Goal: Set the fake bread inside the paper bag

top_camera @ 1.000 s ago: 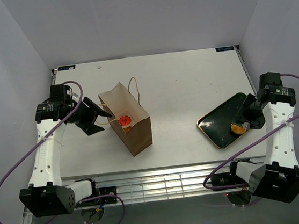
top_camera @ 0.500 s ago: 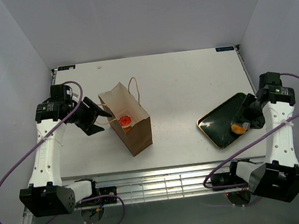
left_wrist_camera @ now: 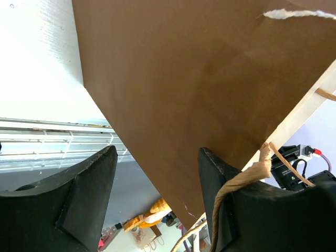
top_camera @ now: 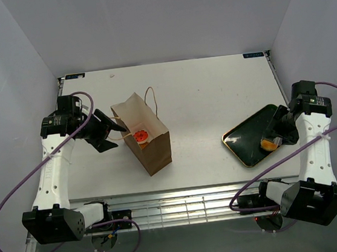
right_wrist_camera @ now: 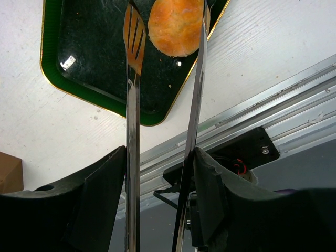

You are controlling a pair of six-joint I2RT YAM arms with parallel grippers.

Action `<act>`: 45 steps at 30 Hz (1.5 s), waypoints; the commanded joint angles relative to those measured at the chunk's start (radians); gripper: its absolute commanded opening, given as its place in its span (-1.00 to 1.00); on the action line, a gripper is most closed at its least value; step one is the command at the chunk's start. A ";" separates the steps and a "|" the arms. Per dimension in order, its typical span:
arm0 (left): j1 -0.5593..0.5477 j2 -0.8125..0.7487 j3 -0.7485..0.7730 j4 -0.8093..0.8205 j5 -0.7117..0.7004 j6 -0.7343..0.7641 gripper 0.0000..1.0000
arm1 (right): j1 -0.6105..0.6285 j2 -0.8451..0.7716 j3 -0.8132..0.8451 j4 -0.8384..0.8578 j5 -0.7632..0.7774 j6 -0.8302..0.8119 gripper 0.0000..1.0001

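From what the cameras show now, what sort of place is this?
Probably a robot test cell: plain walls enclose a white table, the right gripper holds tongs around a toy bun at a green tray, and a paper bag stands nearby.

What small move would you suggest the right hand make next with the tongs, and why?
Probably squeeze the tongs shut on the round golden bun before lifting. The right hand holds the tongs astride the bun on the dark green tray; one blade touches it, while a thin gap shows at the slotted blade, so the grip looks unsure.
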 commanded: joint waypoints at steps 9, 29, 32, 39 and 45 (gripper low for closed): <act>0.007 -0.008 -0.004 0.017 0.006 -0.008 0.47 | -0.004 0.010 -0.014 0.020 0.004 -0.015 0.18; 0.007 -0.022 -0.023 0.027 0.007 -0.028 0.48 | -0.004 0.022 -0.027 0.023 0.012 -0.011 0.19; 0.007 -0.019 -0.023 0.028 0.007 -0.028 0.48 | -0.004 0.022 -0.022 0.016 0.016 -0.008 0.19; 0.007 -0.006 -0.012 0.027 0.007 -0.021 0.48 | -0.004 0.008 0.015 -0.015 0.030 0.002 0.18; 0.007 -0.002 -0.014 0.031 0.012 -0.021 0.48 | -0.004 0.008 0.012 -0.026 0.016 0.012 0.18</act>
